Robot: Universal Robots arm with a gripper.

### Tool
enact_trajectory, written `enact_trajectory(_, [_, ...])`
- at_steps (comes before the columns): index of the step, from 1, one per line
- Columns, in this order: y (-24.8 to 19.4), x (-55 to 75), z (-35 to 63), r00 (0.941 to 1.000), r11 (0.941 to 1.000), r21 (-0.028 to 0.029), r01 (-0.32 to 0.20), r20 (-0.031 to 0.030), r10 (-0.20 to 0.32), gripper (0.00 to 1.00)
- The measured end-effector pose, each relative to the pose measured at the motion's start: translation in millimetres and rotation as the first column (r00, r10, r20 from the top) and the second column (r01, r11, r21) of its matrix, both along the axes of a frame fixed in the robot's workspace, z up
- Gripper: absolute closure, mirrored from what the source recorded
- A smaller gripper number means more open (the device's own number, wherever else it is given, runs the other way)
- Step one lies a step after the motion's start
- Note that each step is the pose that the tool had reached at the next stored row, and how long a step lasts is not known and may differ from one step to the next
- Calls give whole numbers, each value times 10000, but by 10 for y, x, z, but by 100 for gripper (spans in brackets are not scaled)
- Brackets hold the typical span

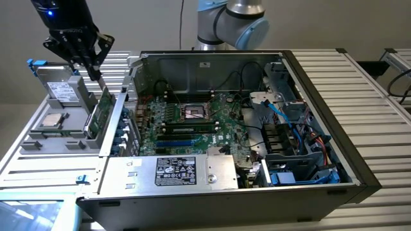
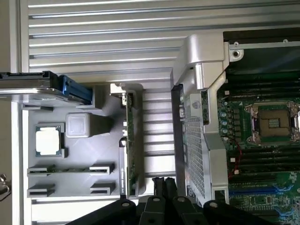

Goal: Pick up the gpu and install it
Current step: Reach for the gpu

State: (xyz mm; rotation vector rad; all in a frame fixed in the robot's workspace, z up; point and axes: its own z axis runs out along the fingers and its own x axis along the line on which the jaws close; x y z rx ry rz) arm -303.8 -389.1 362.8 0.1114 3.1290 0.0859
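Exterior view: the gripper [image 1: 95,72], clenched on nothing, hovers above the upright gpu [image 1: 101,113]; it should open and centre over the card's top edge.

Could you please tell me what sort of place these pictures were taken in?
Likely a robotic computer-assembly bench in a lab: an open computer case with its motherboard exposed, a grey parts tray holding the gpu, and a slatted metal table.
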Motion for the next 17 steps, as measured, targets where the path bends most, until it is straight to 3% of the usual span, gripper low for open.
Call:
enact_trajectory(10, [23, -434, -158, 10000, 10000, -1, 0, -1, 0, 88])
enact_trajectory(17, [39, -466, -286, 10000, 10000, 0, -1, -6, 1, 88])
